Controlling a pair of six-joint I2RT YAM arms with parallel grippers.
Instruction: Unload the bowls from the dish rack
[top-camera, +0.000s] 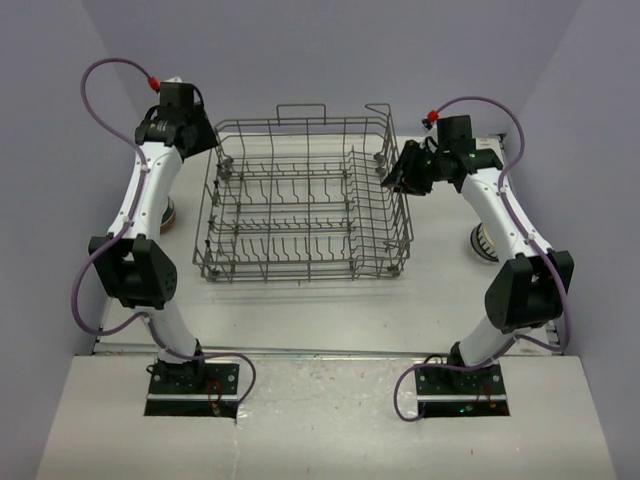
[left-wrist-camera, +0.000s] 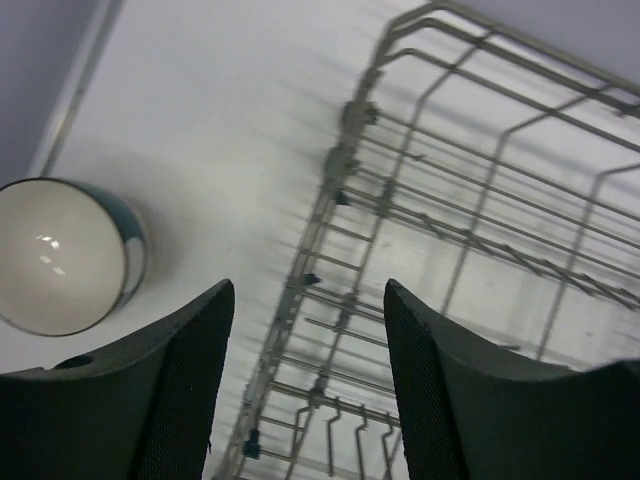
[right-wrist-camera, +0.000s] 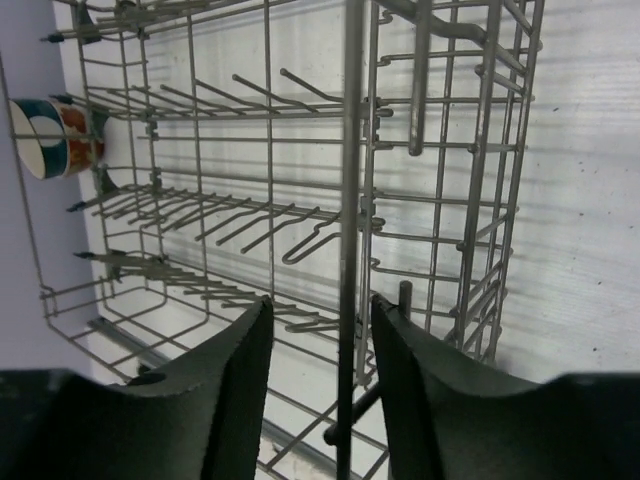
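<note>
We see no bowl in the dish rack (top-camera: 300, 262): from above, and in both wrist views, its tine rows stand bare. It sits in the middle of the counter (top-camera: 300, 315), between the two arms.

At 9 o'clock from the rack, a teal-white bowl (left-wrist-camera: 60, 255) stands upright on the counter, well clear of the wires. From above it is mostly hidden behind the left arm. At 3 o'clock from the rack, a striped bowl (top-camera: 482, 240) peeks out behind the right arm. Through the wires in the right wrist view, at 10 o'clock, we make out teal and red-patterned ceramic (right-wrist-camera: 60, 135). It may be two bowls nested, but we cannot tell.

The left pincer (left-wrist-camera: 308, 300) hangs over the rack's left rim, fingers apart, nothing between them. The right pincer (right-wrist-camera: 320, 305) is at the rack's right wall, also spread. One upright wire runs through the gap, and neither finger appears to press on it.

We judge the unloading done or all but done, since nothing is left to lift out. We cannot count all five bowls on the counter, as the arms cover parts of both sides.
</note>
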